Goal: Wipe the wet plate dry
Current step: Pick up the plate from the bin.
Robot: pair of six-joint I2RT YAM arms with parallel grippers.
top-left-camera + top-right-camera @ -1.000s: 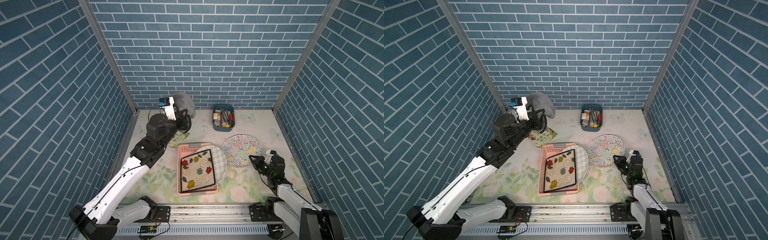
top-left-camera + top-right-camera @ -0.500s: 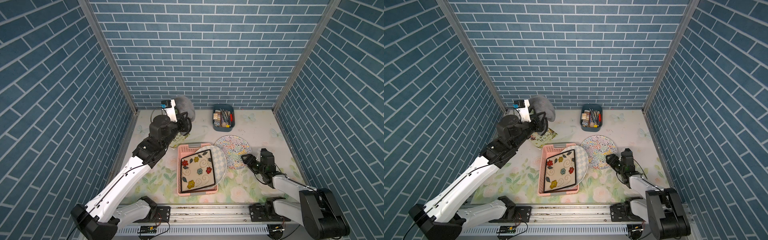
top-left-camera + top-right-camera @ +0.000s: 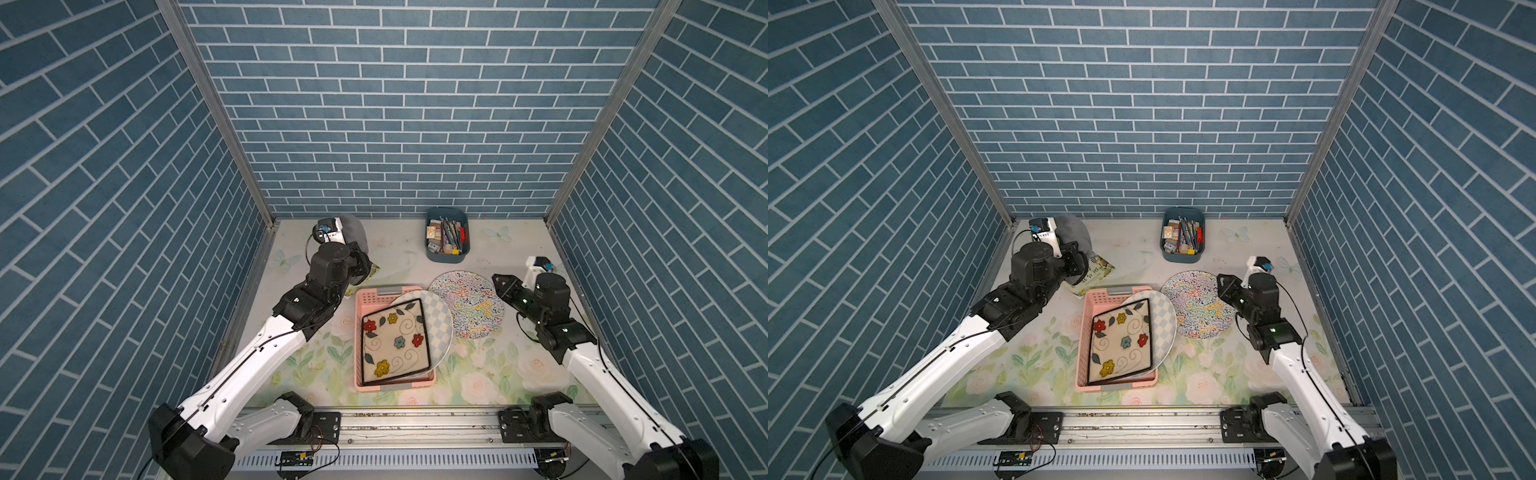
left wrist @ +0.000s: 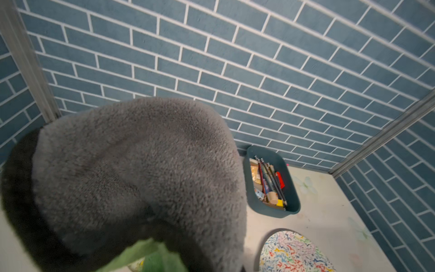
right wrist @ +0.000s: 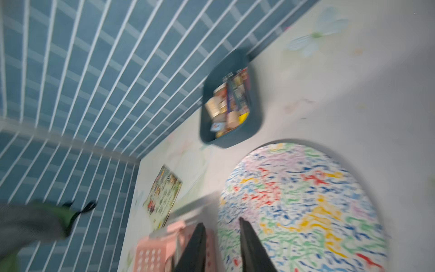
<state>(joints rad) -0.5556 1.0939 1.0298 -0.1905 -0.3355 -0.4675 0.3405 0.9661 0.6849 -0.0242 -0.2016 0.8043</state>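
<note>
L gripper (image 3: pixel 357 258) clenched on fluffy grey cloth (image 4: pixel 141 164); R gripper (image 5: pixel 220 223) jaws slightly apart, empty, over edge of round multicolour-squiggle plate (image 5: pixel 306 200).

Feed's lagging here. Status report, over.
Left gripper shut on grey cloth, held up, away from plate. Right gripper parted, empty, over edge of squiggle plate. Plate flat on table, nothing on it; pink basket alongside.
</note>
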